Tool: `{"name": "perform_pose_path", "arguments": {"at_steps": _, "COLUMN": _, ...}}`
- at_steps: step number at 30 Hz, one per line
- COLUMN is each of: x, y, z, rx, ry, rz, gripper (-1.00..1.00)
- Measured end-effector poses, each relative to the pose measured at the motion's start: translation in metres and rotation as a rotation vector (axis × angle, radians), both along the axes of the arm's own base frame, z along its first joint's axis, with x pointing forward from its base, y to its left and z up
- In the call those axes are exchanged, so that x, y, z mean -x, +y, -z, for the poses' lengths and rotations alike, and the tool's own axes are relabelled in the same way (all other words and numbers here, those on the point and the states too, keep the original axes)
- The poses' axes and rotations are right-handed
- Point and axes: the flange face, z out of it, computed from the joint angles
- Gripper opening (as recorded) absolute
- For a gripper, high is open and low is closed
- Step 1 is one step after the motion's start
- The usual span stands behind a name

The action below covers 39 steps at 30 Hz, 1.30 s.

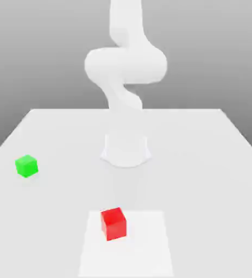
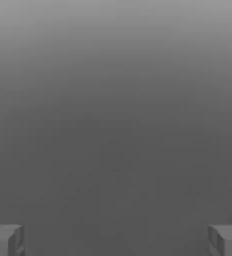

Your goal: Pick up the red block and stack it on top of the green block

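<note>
Exterior view: the red block (image 1: 113,223), unmarked, sits on a paler square patch (image 1: 144,250) of the white table (image 1: 204,163), well apart from the unmarked green block (image 1: 26,165) toward the exterior view's left, with the arm (image 1: 125,65) rising behind both. Hand view: the gripper (image 2: 116,240) is spread wide, its 2 fingertips (image 2: 8,239) far apart with nothing between them against plain grey.

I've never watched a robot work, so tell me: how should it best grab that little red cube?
Probably from straight above, closing the fingers on two opposite side faces of the red block. It sits flat on the table with open space all round, and the green block is well away.
</note>
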Motion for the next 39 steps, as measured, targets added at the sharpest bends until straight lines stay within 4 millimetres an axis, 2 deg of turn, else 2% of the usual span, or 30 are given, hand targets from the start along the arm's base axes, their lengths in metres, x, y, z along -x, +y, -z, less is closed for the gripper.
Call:
{"name": "perform_pose_path", "arguments": {"at_steps": 4, "x": -0.044, "y": -0.003, "z": 0.099, "rx": 0.104, "ry": 0.163, "rz": -0.028, "gripper": 0.00}}
{"name": "perform_pose_path", "arguments": {"at_steps": 6, "x": -0.057, "y": -0.009, "z": 0.149, "rx": 0.136, "ry": 0.244, "rz": -0.050, "gripper": 0.00}}
{"name": "perform_pose_path", "arguments": {"at_steps": 9, "x": -0.064, "y": -0.019, "z": 0.224, "rx": 0.165, "ry": 0.365, "rz": -0.090, "gripper": 0.00}}
{"name": "perform_pose_path", "arguments": {"at_steps": 13, "x": -0.053, "y": -0.033, "z": 0.324, "rx": 0.162, "ry": 0.525, "rz": -0.167, "gripper": 0.00}}
{"name": "perform_pose_path", "arguments": {"at_steps": 15, "x": -0.039, "y": -0.037, "z": 0.372, "rx": 0.141, "ry": 0.599, "rz": -0.214, "gripper": 0.00}}
{"name": "perform_pose_path", "arguments": {"at_steps": 18, "x": -0.011, "y": -0.036, "z": 0.428, "rx": 0.093, "ry": 0.685, "rz": -0.289, "gripper": 0.00}}
{"name": "perform_pose_path", "arguments": {"at_steps": 20, "x": -0.002, "y": -0.034, "z": 0.449, "rx": 0.073, "ry": 0.707, "rz": -0.316, "gripper": 0.00}}
{"name": "perform_pose_path", "arguments": {"at_steps": 31, "x": 0.001, "y": -0.035, "z": 0.510, "rx": 0.064, "ry": 0.714, "rz": -0.320, "gripper": 0.00}}
{"name": "perform_pose_path", "arguments": {"at_steps": 32, "x": 0.002, "y": -0.035, "z": 0.515, "rx": 0.066, "ry": 0.716, "rz": -0.321, "gripper": -1.00}}
{"name": "perform_pose_path", "arguments": {"at_steps": 39, "x": 0.003, "y": -0.035, "z": 0.517, "rx": 0.066, "ry": 0.718, "rz": -0.321, "gripper": -1.00}}
